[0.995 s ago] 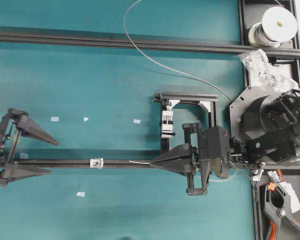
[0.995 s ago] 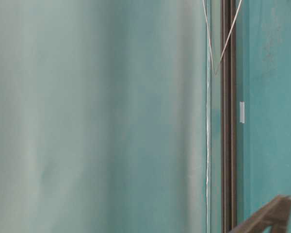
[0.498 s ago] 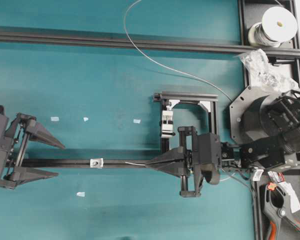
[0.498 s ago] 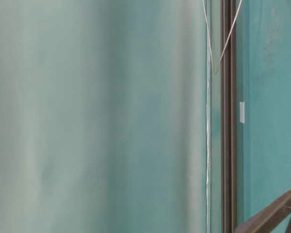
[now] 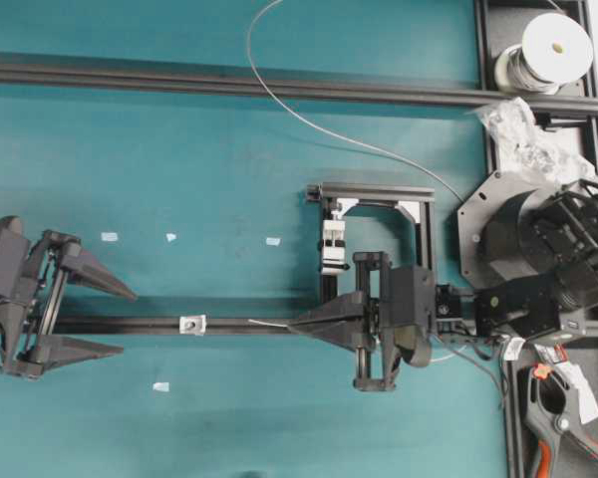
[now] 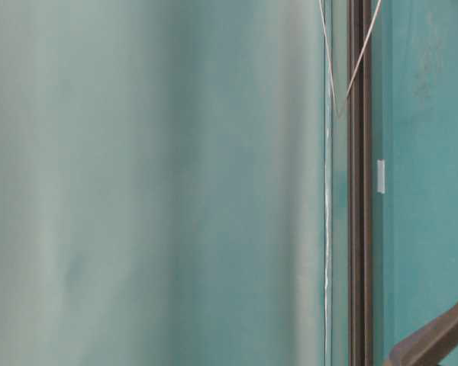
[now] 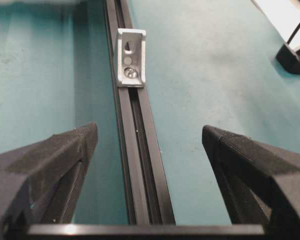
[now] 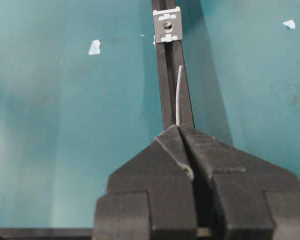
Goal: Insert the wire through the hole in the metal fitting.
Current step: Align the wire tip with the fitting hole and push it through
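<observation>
The metal fitting [image 5: 191,324], small and silver, sits on the black rail [image 5: 239,326]; the wrist views show it too [image 7: 131,57] [image 8: 167,25]. The hole is a tiny dark spot at its centre [image 8: 167,23]. My right gripper [image 5: 294,325] [image 8: 178,127] is shut on the wire, whose short free end [image 8: 178,95] [image 5: 269,324] points along the rail at the fitting, stopping short of it. The rest of the wire [image 5: 309,124] curves away toward the back. My left gripper [image 5: 128,322] [image 7: 150,130] stands open astride the rail, left of the fitting, holding nothing.
A black frame holds a white-and-black clamp block [image 5: 334,244] just behind the right gripper. A second rail [image 5: 229,85] crosses the back. A wire spool [image 5: 548,50], plastic bag [image 5: 523,134] and orange-handled clamp [image 5: 563,418] lie at the right. White tape scraps [image 5: 109,237] dot the mat.
The left gripper has slid right along the rail toward the fitting. The right gripper has moved left with the wire, bringing its tip closer to the fitting.
</observation>
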Motion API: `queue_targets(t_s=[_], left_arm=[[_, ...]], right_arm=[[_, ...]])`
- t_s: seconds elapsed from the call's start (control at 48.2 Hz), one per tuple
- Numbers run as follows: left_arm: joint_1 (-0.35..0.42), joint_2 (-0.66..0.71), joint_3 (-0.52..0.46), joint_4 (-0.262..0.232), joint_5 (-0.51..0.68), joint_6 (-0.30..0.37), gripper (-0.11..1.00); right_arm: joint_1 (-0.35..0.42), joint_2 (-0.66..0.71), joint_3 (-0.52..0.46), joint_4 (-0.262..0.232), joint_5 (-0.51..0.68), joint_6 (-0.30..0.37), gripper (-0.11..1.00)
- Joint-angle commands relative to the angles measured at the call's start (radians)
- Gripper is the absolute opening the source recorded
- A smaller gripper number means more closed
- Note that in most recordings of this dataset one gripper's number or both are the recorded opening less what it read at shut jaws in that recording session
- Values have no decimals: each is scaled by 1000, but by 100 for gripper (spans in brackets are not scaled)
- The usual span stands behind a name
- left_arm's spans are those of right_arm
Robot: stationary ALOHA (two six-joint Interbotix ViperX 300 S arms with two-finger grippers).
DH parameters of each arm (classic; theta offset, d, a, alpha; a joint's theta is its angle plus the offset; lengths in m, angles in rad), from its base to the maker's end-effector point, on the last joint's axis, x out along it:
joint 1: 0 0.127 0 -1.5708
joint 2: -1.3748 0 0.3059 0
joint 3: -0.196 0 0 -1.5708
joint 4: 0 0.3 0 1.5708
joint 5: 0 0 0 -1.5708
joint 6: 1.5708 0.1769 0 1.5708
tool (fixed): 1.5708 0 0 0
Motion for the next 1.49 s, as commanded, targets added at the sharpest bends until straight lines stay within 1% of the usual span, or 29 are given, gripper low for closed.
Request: queue_targets(t_s=[0.0, 0.27, 0.747, 1.016, 1.389, 1.472], left_arm=[[-3, -14, -11, -2, -2, 2, 57], [0, -15, -20, -2, 14, 5, 57], [2, -15, -37, 0, 48, 18, 57], [2, -15, -35, 0, 55, 18, 57], [3, -15, -37, 0, 55, 20, 57], [3, -15, -37, 2, 57, 20, 57]], right_arm=[[-3, -8, -12, 3, -5, 0, 0], [-31, 3, -25, 2, 31, -2, 0], [-67, 37, -58, -5, 32, -17, 0], [-92, 81, -94, -37, 34, -17, 0], [-115, 95, -107, -51, 34, -17, 0], [-115, 95, -114, -61, 38, -17, 0]])
